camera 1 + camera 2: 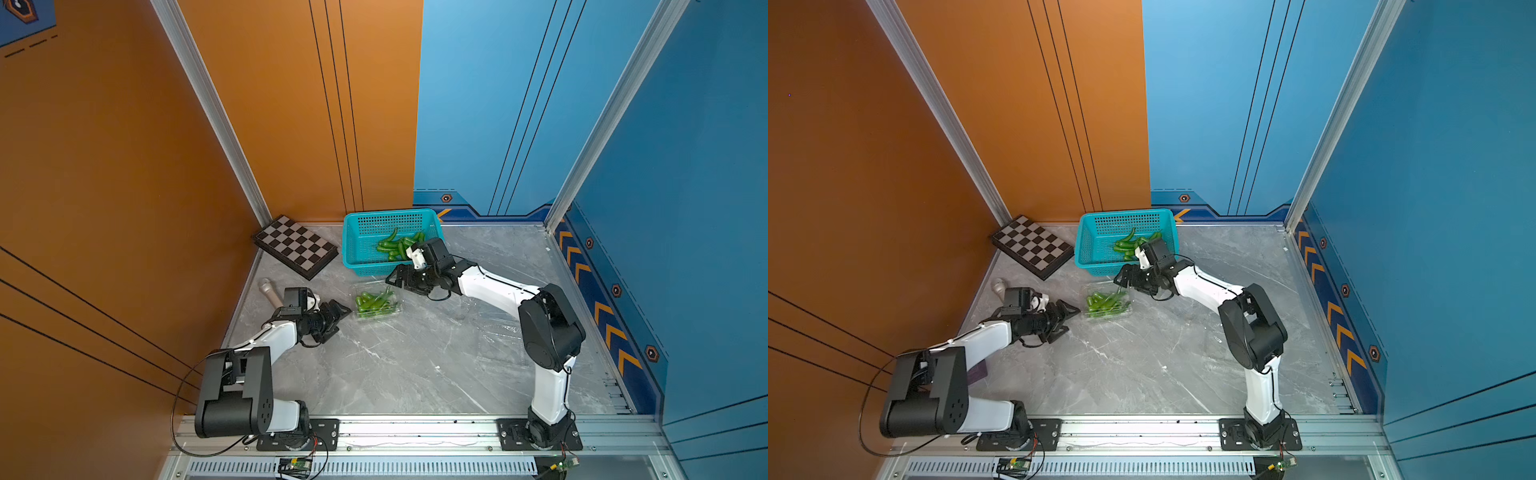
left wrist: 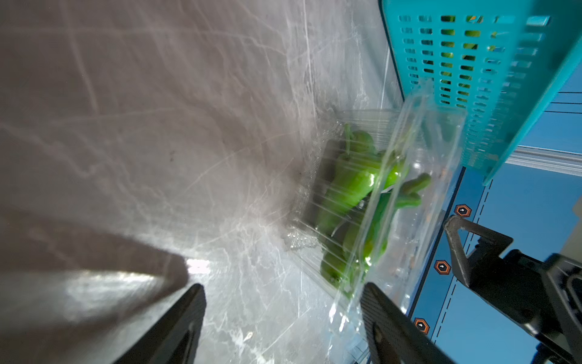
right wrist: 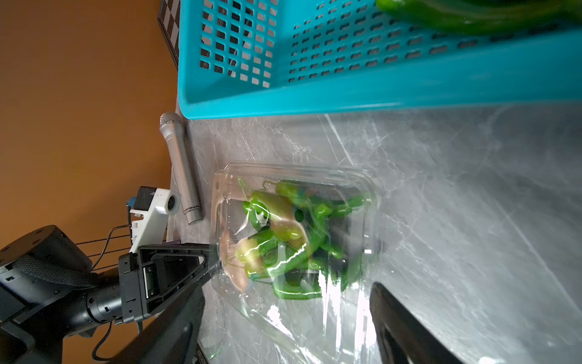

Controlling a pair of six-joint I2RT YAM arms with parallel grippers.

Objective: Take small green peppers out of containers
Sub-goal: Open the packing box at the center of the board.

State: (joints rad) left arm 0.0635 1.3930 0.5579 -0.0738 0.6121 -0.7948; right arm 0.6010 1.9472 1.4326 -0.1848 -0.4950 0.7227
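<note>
Both top views: clamshell (image 1: 395,308) of green chili peppers (image 1: 372,302) on counter (image 1: 415,365), beside teal basket (image 1: 353,249) holding more.
Left wrist: left jaws apart, clamshell just beside them.
Right wrist: right jaws wide apart over clamshell, empty.

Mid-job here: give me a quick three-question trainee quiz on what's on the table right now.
1. True or false: the basket already holds peppers.
2. What lies along the orange wall, near the left gripper? A) microphone B) bottle C) spoon
3. Fill in: the left gripper and the right gripper both stand ____ beside the container.
Key: 1 true; 2 A; 3 open.
</note>
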